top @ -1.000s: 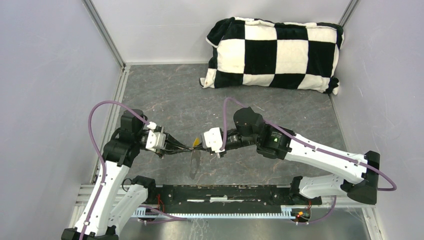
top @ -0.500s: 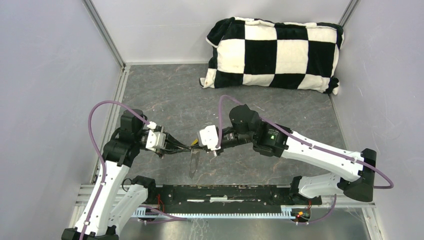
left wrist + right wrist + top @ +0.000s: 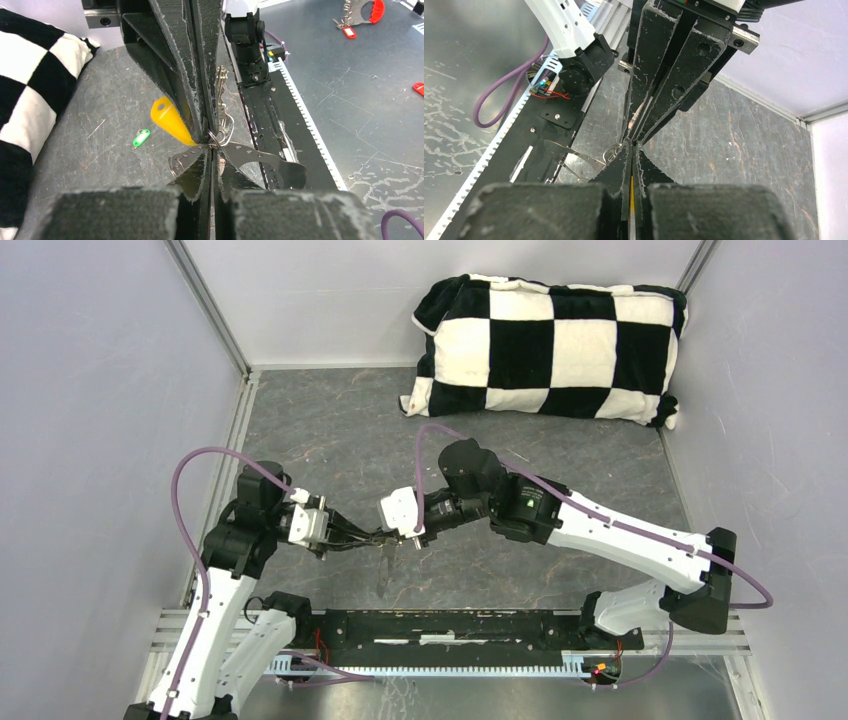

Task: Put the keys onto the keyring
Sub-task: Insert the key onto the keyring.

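My left fingers [image 3: 197, 172] pinch the keyring [image 3: 228, 131], holding it off the bench [image 3: 100, 150] so it hangs free; my right fingers [image 3: 616, 175] clamp the yellow key [image 3: 167, 119] tip to tip, presumably for threading; the green key [image 3: 141, 137] lies on the bench.

Left claw [image 3: 375, 536] and right claw [image 3: 393, 536] tip to tip, both clamped (arms angled inward).

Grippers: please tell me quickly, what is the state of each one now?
Left gripper: closed, apparently pinching the keyring.
Right gripper: closed on the yellow key.
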